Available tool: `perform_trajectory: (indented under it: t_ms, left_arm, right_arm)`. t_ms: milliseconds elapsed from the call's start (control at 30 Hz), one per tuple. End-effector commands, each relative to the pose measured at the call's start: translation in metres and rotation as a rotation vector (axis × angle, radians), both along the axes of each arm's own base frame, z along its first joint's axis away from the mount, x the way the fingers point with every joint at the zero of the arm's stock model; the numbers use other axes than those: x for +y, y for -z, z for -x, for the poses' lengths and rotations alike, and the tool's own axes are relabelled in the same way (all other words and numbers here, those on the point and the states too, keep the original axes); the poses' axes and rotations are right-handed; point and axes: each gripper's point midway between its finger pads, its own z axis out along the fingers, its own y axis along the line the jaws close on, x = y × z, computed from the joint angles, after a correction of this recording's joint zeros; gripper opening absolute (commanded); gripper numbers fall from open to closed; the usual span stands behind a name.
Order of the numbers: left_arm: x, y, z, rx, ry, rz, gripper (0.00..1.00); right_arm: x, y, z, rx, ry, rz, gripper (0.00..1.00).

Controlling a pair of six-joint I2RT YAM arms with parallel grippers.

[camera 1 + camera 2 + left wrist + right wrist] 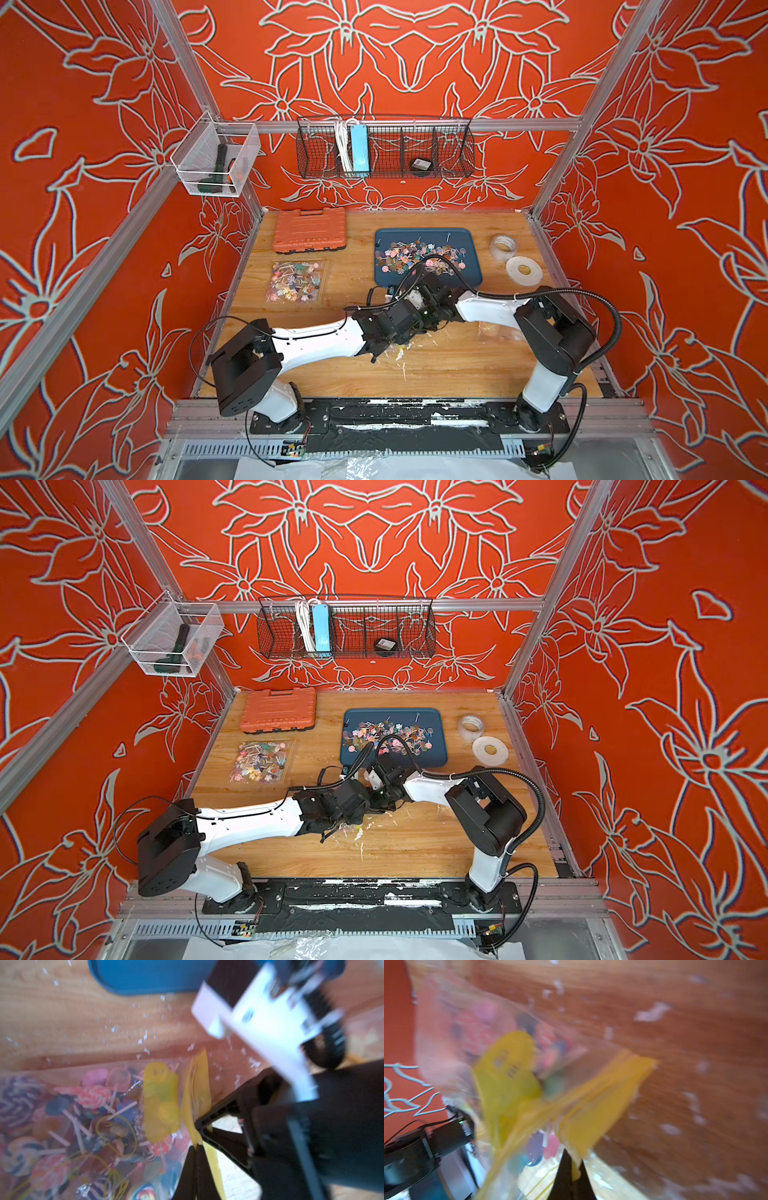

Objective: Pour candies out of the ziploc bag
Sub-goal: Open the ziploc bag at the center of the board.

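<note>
Bag is sitting mid-tabletop, just on the near side of the blue tray. In both top views it's hiding mostly under the two arms meeting over it. Its candies are packing the body of the bag, back from the mouth end.

Left hand is pressing its fingers together on the bag's yellow zip strip, pinching it right at the tips. The bag body is spreading out beyond them.

Right hand is pinching the same strip, fingers closed on the yellow edge, with the bag ballooning out ahead of it. The two hands are gripping close beside each other.

Both wrist views are coming out blurred. I can't tell whether the mouth is sealed or parted, or whether the bag is resting on the tabletop or being held off it.

Loose candies are lying scattered on the tray. A second bag, full, is lying flat on the left side of the tabletop, well apart from both hands.
</note>
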Motion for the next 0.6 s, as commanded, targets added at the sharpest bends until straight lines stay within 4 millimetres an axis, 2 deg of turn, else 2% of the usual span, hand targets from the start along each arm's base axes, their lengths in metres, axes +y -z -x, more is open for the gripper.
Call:
perform_trajectory:
  t_ms: [0, 333, 567]
  left_arm:
    - [0.001, -0.03, -0.011, -0.081, -0.036, 0.034, 0.0]
    - [0.003, -0.06, -0.007, -0.097, -0.005, 0.043, 0.0]
    - [0.013, -0.066, -0.003, -0.089, 0.003, -0.006, 0.0]
  right_arm:
    - [-0.022, 0.019, 0.007, 0.028, 0.036, 0.114, 0.0]
    - [-0.028, 0.014, 0.006, 0.007, 0.052, 0.139, 0.0]
    - [-0.033, 0.017, 0.007, 0.012, 0.061, 0.161, 0.0]
